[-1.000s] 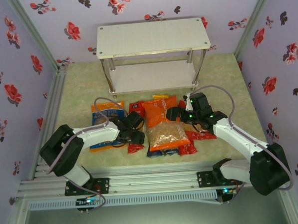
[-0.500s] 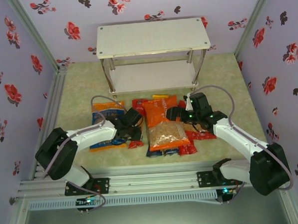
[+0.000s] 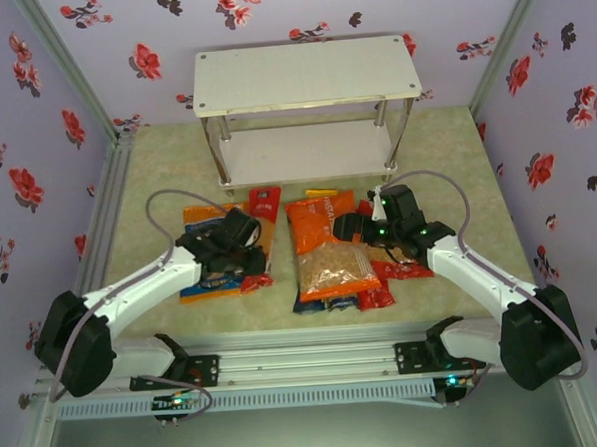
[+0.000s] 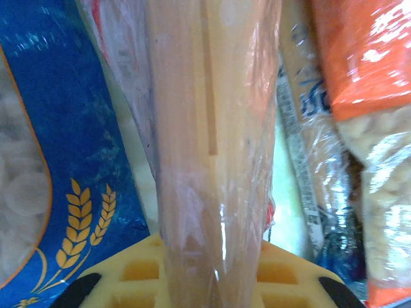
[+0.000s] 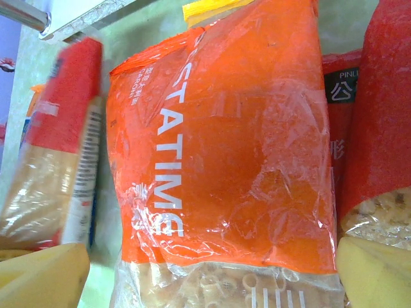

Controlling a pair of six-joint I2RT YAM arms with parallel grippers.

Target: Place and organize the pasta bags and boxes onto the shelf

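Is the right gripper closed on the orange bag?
No: in the right wrist view the right gripper stands open, its yellow fingers wide apart at either side of the orange bag.

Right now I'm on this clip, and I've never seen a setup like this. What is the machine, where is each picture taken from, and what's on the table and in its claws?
It is two robot arms bolted to the near edge of the table, each ending in a two-finger gripper. The wide picture comes from a camera above and behind them. The two close-ups come from cameras on the wrists. At the back stands a two-tier white shelf. On the table lie wide pasta bags: a blue bag, an orange bag and a red bag, with narrow spaghetti packs partly under them. The left gripper is shut on a red spaghetti pack, by the blue bag. The right gripper hangs open over the orange bag, holding nothing.
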